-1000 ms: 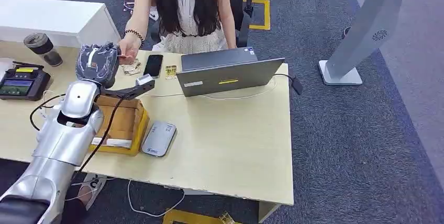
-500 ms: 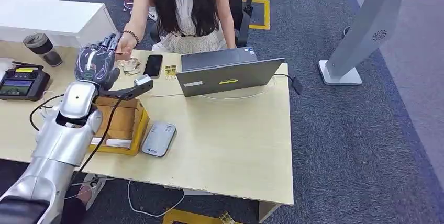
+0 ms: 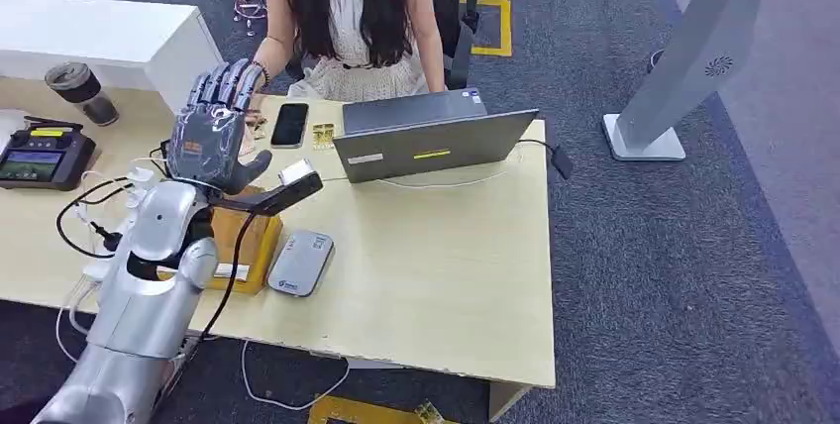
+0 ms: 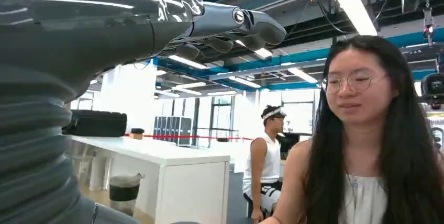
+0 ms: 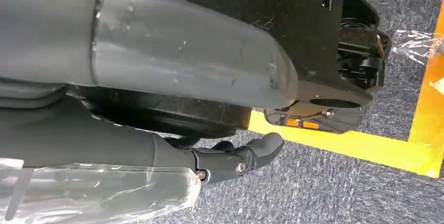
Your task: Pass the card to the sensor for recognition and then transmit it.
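While our left hand point(image 3: 216, 137) is rising over the desk point(image 3: 436, 275) with its fingers point(image 3: 223, 82) spread apart and nothing in them, we are reading what little writing the scene offers: the silver sensor point(image 3: 300, 263) beside the yellow-edged box point(image 3: 253, 241) is carrying a small blue logo near its front edge, too small to make out, and the laptop point(image 3: 431, 142) is showing a yellow sticker and a white label on its lid, both unreadable. The black terminal point(image 3: 42, 155) at the desk's left end is wearing a yellow strip whose print we cannot read either. The card is probably the small item lying under the person's hand point(image 3: 254, 105) near the black phone point(image 3: 290, 124), though from the head view we cannot be sure; another small card-like piece point(image 3: 323, 135) is lying between the phone and the laptop. Compared with a second ago, our left hand is no longer closed near the person's fingers: it is now lifted, palm turned away and fingers fanned, and the arm has swung a little toward the laptop. In the wrist view the same hand is showing slightly curled dark fingertips point(image 4: 251, 25) in front of the seated person point(image 4: 366, 145). Our right hand point(image 5: 230, 164) is hanging over grey carpet and a yellow floor stripe point(image 5: 361, 145), fingers loosely curled and holding nothing.
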